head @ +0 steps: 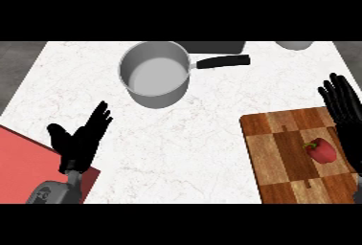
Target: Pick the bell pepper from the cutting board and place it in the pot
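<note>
A red bell pepper (pixel 322 150) lies on the wooden cutting board (pixel 283 158) at the right of the counter. My right hand (pixel 345 111) is open at the right edge, fingers straight, just right of the pepper and above the board, not touching the pepper. The grey pot (pixel 155 74) with a black handle (pixel 222 61) stands at the counter's far middle, with nothing inside. My left hand (pixel 81 139) rests open at the lower left, fingers up.
A red mat (pixel 25 162) lies at the lower left under my left forearm. A dark object (pixel 216 46) sits behind the pot, and a grey bowl's edge (pixel 295 45) shows at the far right. White marble counter (pixel 184 143) spreads between pot and board.
</note>
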### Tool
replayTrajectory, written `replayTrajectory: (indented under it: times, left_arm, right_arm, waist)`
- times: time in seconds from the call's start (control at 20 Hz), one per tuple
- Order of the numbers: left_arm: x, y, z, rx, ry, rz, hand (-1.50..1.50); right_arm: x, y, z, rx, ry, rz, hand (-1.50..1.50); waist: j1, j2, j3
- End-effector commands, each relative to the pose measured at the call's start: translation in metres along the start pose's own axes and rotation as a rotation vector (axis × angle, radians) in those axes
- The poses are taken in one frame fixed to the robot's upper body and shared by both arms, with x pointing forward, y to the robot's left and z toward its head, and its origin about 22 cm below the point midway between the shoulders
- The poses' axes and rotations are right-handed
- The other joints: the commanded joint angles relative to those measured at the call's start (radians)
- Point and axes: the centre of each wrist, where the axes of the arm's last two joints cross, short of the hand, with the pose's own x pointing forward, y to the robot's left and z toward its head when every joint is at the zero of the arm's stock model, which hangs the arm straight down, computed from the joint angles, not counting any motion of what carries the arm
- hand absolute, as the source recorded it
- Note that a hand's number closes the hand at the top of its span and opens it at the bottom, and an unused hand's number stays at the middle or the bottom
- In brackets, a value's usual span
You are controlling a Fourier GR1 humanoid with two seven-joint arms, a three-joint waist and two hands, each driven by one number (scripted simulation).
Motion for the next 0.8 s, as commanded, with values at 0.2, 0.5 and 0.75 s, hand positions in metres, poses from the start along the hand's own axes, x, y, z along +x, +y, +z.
replayTrajectory:
  times: [0.2,0.5,0.75]
  left_arm:
    - [0.037,0.065,0.014,0.215,-0.126,-0.317,0.0]
    - [0.011,0.068,0.024,0.246,-0.07,-0.326,0.0]
    - [0.029,0.086,0.033,0.243,-0.07,-0.358,0.0]
  right_arm:
    - [-0.021,-0.111,0.027,0.06,0.24,0.172,1.5]
    - [-0.01,-0.141,0.046,-0.025,-0.222,0.696,-1.5]
    - [-0.048,-0.19,0.094,-0.009,-0.289,0.607,-1.5]
  waist:
    - [0.007,0.008,0.007]
    - [-0.039,0.003,0.012]
    - [-0.011,0.006,0.004]
